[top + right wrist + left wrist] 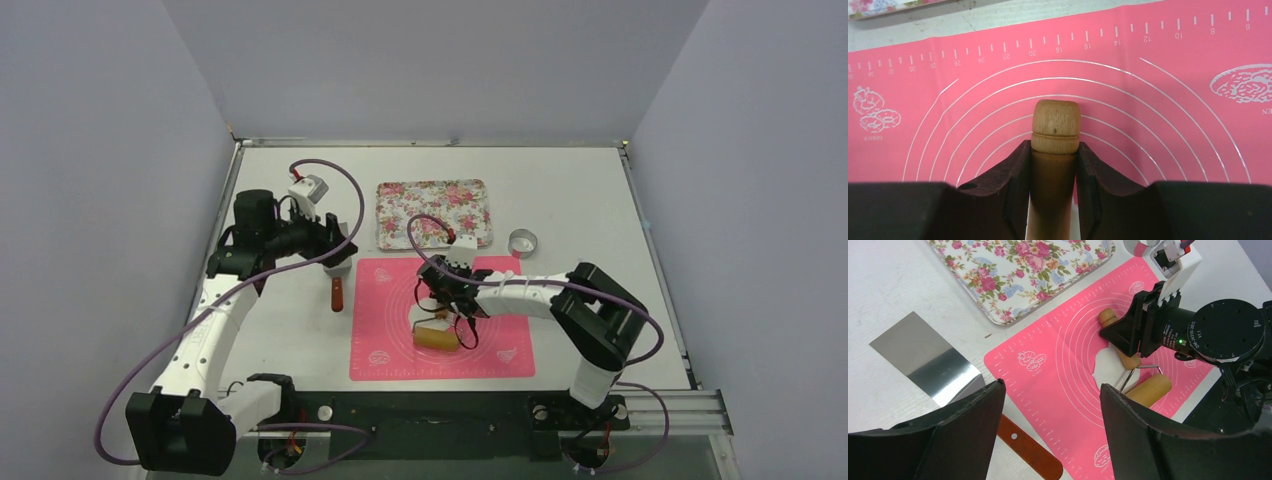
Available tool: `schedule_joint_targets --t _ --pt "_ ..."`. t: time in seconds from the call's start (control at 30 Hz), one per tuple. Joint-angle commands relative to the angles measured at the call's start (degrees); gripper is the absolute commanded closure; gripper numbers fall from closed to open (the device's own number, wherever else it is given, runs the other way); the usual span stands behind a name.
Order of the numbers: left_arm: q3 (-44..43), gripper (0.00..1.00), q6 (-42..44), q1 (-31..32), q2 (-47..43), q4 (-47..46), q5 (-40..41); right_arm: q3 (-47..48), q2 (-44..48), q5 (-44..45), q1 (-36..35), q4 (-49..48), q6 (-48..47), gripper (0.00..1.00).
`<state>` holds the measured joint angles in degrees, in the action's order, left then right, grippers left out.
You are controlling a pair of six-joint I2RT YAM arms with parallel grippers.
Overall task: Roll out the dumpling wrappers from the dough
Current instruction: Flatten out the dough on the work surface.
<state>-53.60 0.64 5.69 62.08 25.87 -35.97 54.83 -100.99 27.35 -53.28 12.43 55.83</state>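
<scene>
The dough [1108, 365] is a flat white patch on the pink mat [390, 300], partly under a wooden rolling pin [1148, 389]. In the top view the pin [437, 335] lies at the mat's middle. My right gripper [1054, 150] is shut on the pin's wooden handle [1055, 120], with a finger pressed against each side. From above, the right gripper [445, 295] sits over the mat's centre. My left gripper [1053, 390] hangs open and empty above the mat's left edge, left of the dough. No dumpling wrappers are in view.
A metal scraper blade [923, 357] with a red-brown handle [1030, 450] lies on the table just left of the mat. A floral tray [432, 212] stands behind the mat. A metal ring cutter [522, 241] sits to the tray's right.
</scene>
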Motion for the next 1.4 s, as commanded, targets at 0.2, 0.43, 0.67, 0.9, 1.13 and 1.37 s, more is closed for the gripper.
schedule_joint_targets --t 0.2,0.43,0.67,0.9,1.13,1.37 --pt "-0.6 0.32 -1.3 1.6 1.8 -3.9 -11.8 -17.2 21.4 4.3 -6.4 -30.5 -18.4 1.00" --pt "-0.8 0.32 -1.9 6.7 3.7 -6.9 -15.2 -25.3 27.1 3.5 -7.1 -44.6 -29.3 1.00" --pt "2.5 0.32 -1.1 11.4 4.8 -10.4 -17.4 -28.0 33.6 4.4 -6.8 -48.2 -27.5 1.00" --pt "2.1 0.32 4.3 19.1 8.0 -12.1 -12.4 -31.5 40.7 9.9 -8.3 -51.2 -26.4 1.00" --pt "0.4 0.32 8.0 26.6 11.6 -17.3 -7.6 -28.2 41.0 14.0 -8.8 -52.0 -29.5 1.00" --pt "-2.4 0.31 -2.4 29.5 12.1 -21.4 -6.7 -21.7 41.5 22.3 -13.3 -48.4 -28.1 1.00"
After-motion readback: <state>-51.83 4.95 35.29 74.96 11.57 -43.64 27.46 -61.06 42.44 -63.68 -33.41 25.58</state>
